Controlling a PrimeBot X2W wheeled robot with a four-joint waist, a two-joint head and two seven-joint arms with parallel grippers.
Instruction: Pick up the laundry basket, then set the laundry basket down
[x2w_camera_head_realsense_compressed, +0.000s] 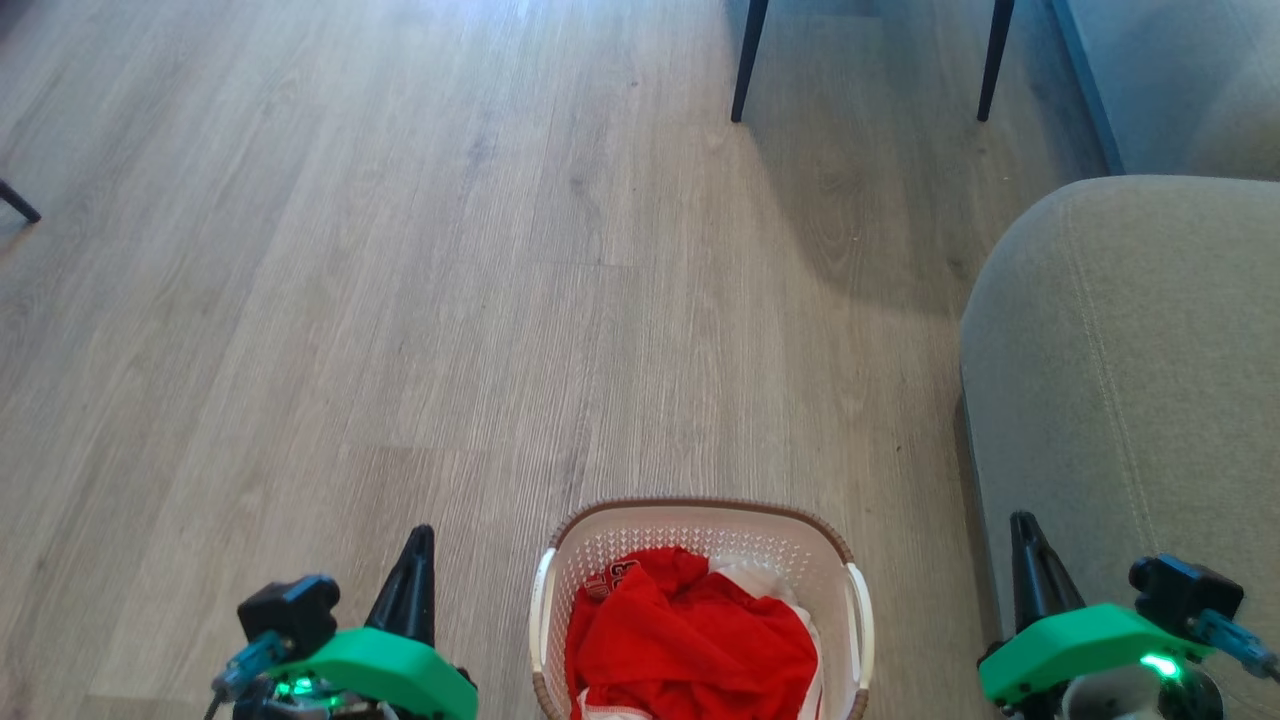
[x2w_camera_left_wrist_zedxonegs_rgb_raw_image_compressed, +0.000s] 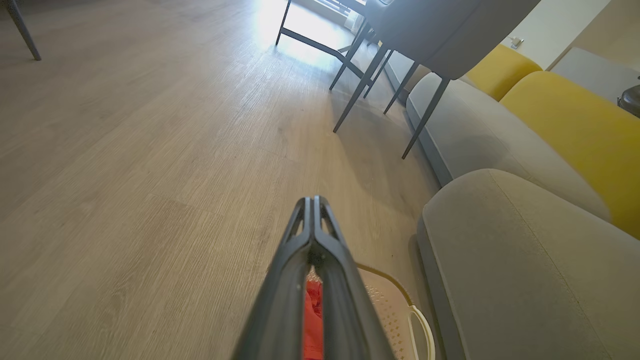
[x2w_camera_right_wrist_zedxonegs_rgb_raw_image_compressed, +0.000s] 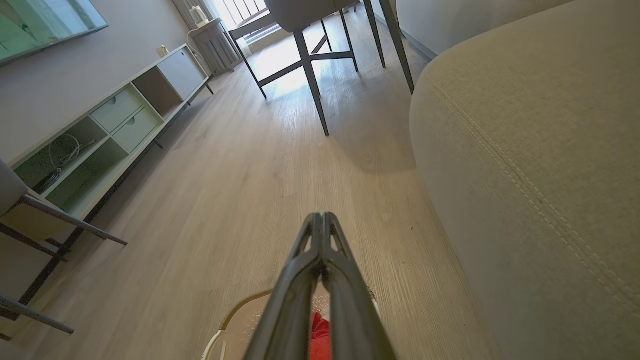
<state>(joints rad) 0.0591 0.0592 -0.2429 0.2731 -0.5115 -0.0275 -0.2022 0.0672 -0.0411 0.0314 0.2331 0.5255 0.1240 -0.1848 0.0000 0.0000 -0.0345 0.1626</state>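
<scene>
The laundry basket (x2w_camera_head_realsense_compressed: 690, 535) stands on the floor (x2w_camera_head_realsense_compressed: 400, 300) between the left end effector (x2w_camera_head_realsense_compressed: 420, 545) and right end effector (x2w_camera_head_realsense_compressed: 1022, 530), just beside the sofa (x2w_camera_head_realsense_compressed: 1130, 380). Both are clenched on nothing, flanking its white side handles (x2w_camera_head_realsense_compressed: 862, 610), which suits either a coming lift or a finished set-down. Pinkish-beige perforated walls, brown woven rim, red and white clothes (x2w_camera_head_realsense_compressed: 690, 640) heaped inside
</scene>
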